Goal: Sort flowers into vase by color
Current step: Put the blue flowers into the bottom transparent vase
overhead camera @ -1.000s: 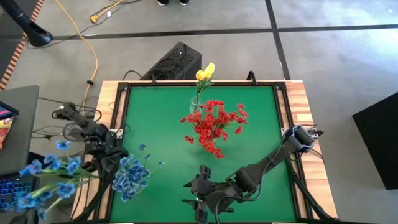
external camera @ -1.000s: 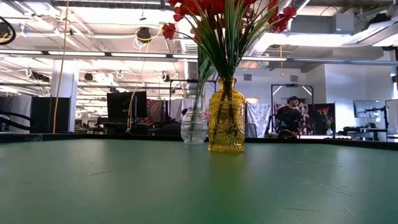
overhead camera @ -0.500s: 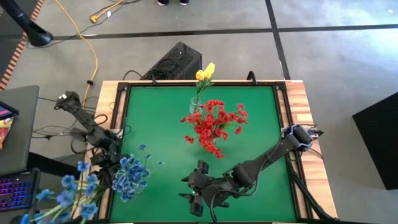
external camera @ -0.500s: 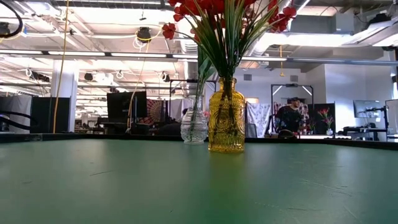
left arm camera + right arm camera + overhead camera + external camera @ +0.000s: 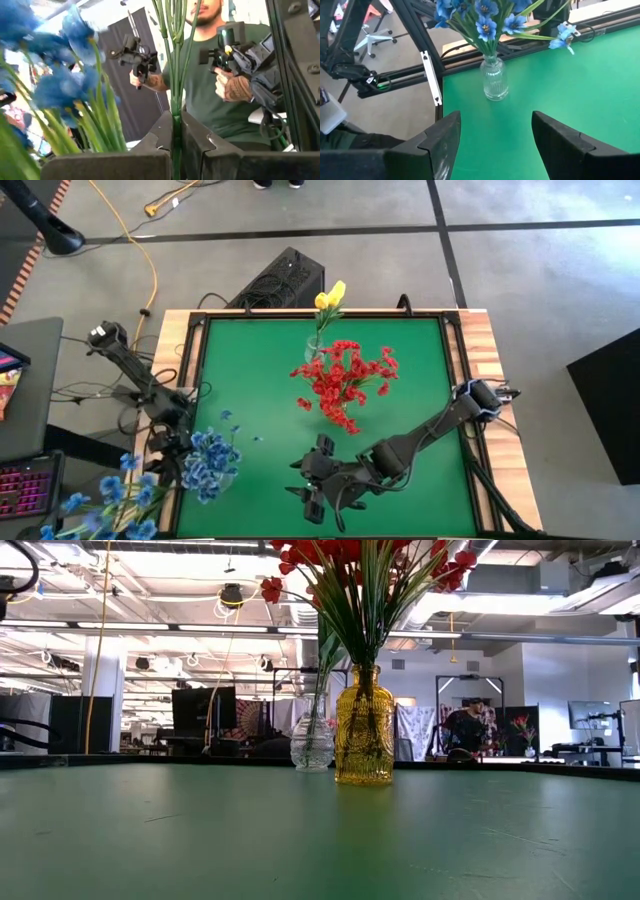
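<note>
My left gripper (image 5: 166, 456) is at the table's near left corner, shut on a blue-bloomed spray (image 5: 105, 502) that reaches out past the table edge. Beside it a clear vase (image 5: 494, 83) holds more blue flowers (image 5: 210, 464). Red flowers (image 5: 342, 383) stand in a yellow glass vase (image 5: 364, 730) at mid-table. A yellow flower (image 5: 328, 298) stands in a clear vase (image 5: 312, 745) near the far edge. My right gripper (image 5: 314, 483) is open over the near middle, pointing toward the blue vase. Neither gripper shows in the low view. My left gripper pinches the blue spray's thin green stems (image 5: 175, 131) between its two fingers, below the blooms (image 5: 55, 85). The spray is lifted clear of the table, with its bloom end out past the near left corner (image 5: 90, 510).
A black frame (image 5: 480, 350) borders the green mat. A keyboard (image 5: 25, 490) and a desk sit left of the table, under the held spray. A person (image 5: 220, 75) holding controllers stands off the table's near left corner. Bare mat (image 5: 420, 370) lies to the right of the red flowers.
My left arm swung the held blue spray from pointing toward the table's left to pointing past the near left corner, its blooms moving toward the near edge. My right gripper shifted slightly toward the left, toward the blue vase, staying open.
</note>
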